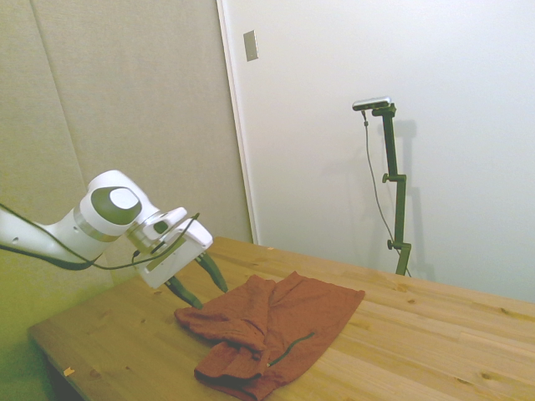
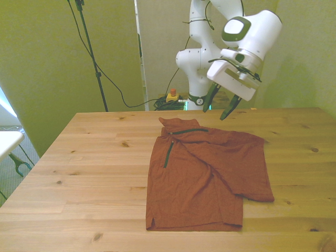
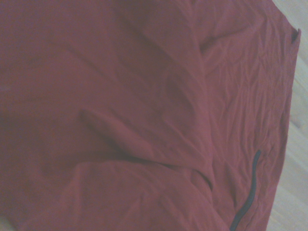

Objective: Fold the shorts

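Observation:
The rust-orange shorts (image 2: 205, 176) lie spread on the wooden table (image 2: 84, 173), with creases and a fold across the middle and a dark zipper slit (image 2: 168, 155) toward the front view's left. In the side view the shorts (image 1: 272, 330) look bunched near the table's near edge. My gripper (image 2: 220, 105) hangs open in the air above the far edge of the shorts, tilted, nothing between its dark fingers (image 1: 215, 271). Seen from the side, the gripper (image 1: 201, 284) hovers just past the cloth's left corner. The wrist view is filled with the shorts (image 3: 134, 115) and the zipper (image 3: 248, 195).
Bare wood surrounds the shorts on both sides. A small red and yellow object (image 2: 171, 95) and dark cables (image 2: 121, 94) lie behind the table's far edge beside the robot base (image 2: 198, 63).

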You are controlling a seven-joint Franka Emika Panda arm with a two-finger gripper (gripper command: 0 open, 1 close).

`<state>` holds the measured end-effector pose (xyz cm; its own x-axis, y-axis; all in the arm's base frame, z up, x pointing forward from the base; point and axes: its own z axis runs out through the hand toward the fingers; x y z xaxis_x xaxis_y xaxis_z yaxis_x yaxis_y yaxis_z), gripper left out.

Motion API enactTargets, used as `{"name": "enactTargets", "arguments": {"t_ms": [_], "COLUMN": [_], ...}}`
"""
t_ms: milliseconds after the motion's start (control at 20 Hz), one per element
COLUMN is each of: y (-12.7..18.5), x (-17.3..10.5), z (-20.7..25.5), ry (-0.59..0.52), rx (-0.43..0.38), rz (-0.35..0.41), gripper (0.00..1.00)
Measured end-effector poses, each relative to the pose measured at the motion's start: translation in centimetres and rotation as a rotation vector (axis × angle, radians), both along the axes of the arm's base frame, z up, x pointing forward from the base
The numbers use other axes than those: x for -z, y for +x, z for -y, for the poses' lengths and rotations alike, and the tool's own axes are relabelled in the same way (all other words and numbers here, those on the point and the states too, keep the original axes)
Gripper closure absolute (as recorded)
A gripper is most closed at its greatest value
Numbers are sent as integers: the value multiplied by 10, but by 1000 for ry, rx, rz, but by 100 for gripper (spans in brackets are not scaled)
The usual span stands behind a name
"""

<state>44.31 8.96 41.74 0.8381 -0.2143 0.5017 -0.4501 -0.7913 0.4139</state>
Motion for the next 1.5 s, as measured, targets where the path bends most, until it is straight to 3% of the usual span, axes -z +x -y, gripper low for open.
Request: {"name": "enactTargets", "arguments": {"t_ms": [400, 700, 1300, 1350, 1500], "y": [-18, -17, 17, 20, 29], "x": [58, 74, 87, 86, 86], "z": [-73, -88, -99, -98, -89], "ry": [-46, -43, 7, 8, 14], "rx": [-129, -155, -168, -164, -139], "rz": [39, 27, 25, 25, 30], "gripper": [0, 0, 0, 100, 100]}}
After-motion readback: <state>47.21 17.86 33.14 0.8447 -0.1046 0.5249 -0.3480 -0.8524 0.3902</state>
